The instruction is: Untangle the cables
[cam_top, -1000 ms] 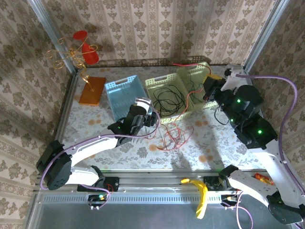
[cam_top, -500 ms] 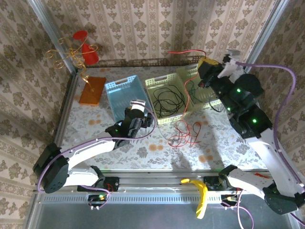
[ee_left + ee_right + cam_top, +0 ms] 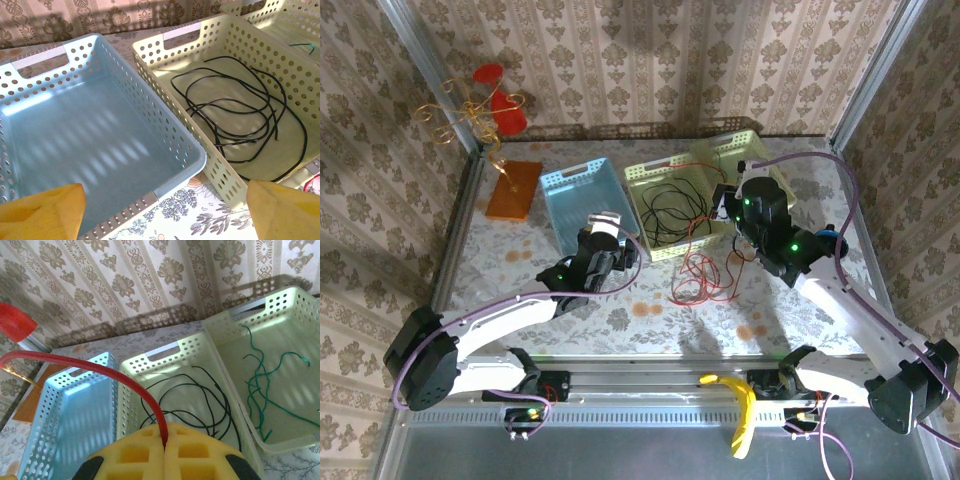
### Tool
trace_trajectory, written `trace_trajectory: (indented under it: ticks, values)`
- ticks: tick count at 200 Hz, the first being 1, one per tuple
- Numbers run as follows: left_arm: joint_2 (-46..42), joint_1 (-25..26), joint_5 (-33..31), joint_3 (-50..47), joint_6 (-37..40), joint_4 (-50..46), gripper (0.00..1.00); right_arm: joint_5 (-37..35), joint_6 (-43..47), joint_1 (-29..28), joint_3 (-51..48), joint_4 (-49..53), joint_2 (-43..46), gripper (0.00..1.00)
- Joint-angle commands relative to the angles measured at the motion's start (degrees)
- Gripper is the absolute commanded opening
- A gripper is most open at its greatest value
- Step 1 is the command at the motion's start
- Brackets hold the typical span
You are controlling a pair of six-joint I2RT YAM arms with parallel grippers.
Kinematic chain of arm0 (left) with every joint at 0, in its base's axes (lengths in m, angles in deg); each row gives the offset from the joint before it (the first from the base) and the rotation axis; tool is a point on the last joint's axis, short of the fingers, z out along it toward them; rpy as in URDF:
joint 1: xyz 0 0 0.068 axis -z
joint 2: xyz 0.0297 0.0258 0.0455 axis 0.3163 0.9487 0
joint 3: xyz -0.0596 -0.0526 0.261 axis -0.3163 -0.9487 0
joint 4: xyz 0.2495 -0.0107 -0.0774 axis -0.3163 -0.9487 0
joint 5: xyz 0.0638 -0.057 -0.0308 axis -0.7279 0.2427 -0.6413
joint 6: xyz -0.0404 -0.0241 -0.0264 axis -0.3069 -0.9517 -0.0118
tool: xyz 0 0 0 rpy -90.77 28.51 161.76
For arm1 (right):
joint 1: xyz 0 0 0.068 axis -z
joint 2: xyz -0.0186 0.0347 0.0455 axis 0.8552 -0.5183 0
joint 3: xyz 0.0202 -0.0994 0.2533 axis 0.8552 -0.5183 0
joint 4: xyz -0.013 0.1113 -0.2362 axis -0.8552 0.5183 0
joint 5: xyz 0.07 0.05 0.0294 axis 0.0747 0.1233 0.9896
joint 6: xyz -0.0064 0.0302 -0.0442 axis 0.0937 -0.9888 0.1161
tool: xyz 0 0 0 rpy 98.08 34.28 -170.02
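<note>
Logging left to right: a gold wire ornament [image 3: 470, 110] with red pieces stands in the far-left corner, with an orange board [image 3: 513, 190] beside it on the table [image 3: 520, 265]. Next comes the blue basket [image 3: 582, 205], which has perforated walls and a handle slot in its far end. The left gripper [image 3: 607, 228] hovers at the basket's near right corner. In the left wrist view this gripper [image 3: 162, 215] has its yellow fingers [image 3: 42, 212] spread wide at the two bottom corners, cut off by the frame edge, with the blue basket [image 3: 100, 150] rim and table showing between them. The middle cream basket [image 3: 645, 175] sits just beside the blue one; I cannot tell whether the walls touch. The black cable [image 3: 670, 210] lies inside it in loose overlapping loops, within the walls [image 3: 240, 125]. On the table just in front of this basket, the red cable [image 3: 705, 275] forms a tangled heap, with one strand rising toward the right gripper [image 3: 725, 208]. In the right wrist view this gripper [image 3: 165, 442] has its yellow pads [image 3: 130, 455] pressed together, pinching the red cable [image 3: 100, 367], which arcs up and runs off the left edge. In the overhead view the right gripper is over the middle basket's near right corner and leaves most of the right cream basket [image 3: 735, 145] in view. The right wrist view shows the green cable [image 3: 265, 390] lying in that basket [image 3: 280, 300] in kinked strands, partly cut off at the right edge. A curved yellow object [image 3: 740, 405] lies on the near rail; its identity is unclear.
</note>
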Motion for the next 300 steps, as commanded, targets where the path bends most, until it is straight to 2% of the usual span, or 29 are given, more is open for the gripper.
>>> trace_trajectory:
  ticks: [1,54,78,111,153,171,199,235,268,300]
  values:
    - [0.72,-0.63,0.25,1.75,0.36,-0.41,0.85,-0.04,-1.51,-0.32,0.36,-1.30,0.62,0.00]
    - [1.17,-0.89,0.34,2.20,0.42,-0.40,0.85,9.91,-1.59,-0.32,0.87,-1.11,-2.92,0.00]
    - [1.01,-0.87,0.34,2.29,0.41,-0.75,0.85,10.63,-4.35,-0.32,-0.54,-2.75,-4.53,0.00]
    - [1.00,-0.95,0.64,2.90,0.92,-1.76,0.85,11.85,-8.70,-0.23,-4.31,-7.35,-6.46,0.00]
    - [1.08,-1.32,0.95,3.08,0.94,-1.97,0.85,20.84,-16.16,-0.19,-8.77,-20.42,-9.50,0.00]
    - [1.17,-1.39,1.04,3.00,0.59,-1.93,0.85,22.96,-16.72,-0.31,-8.93,-24.11,-9.96,0.00]
    - [0.82,-1.34,0.23,2.57,0.08,-2.12,0.85,24.60,-13.65,-0.76,-5.71,-23.96,-8.83,0.00]
    - [0.08,-1.23,-6.39,2.85,-1.61,-4.59,0.85,26.23,-12.76,-0.76,-1.40,-23.81,-7.82,0.00]
    - [-2.77,-1.13,-16.62,2.64,-5.54,-10.26,0.86,22.79,-8.61,-1.45,4.54,-20.32,-7.58,0.00]
    - [-5.38,-1.02,-25.37,2.97,-10.36,-18.37,0.87,19.81,-6.18,-1.64,10.48,-21.49,-9.82,0.00]
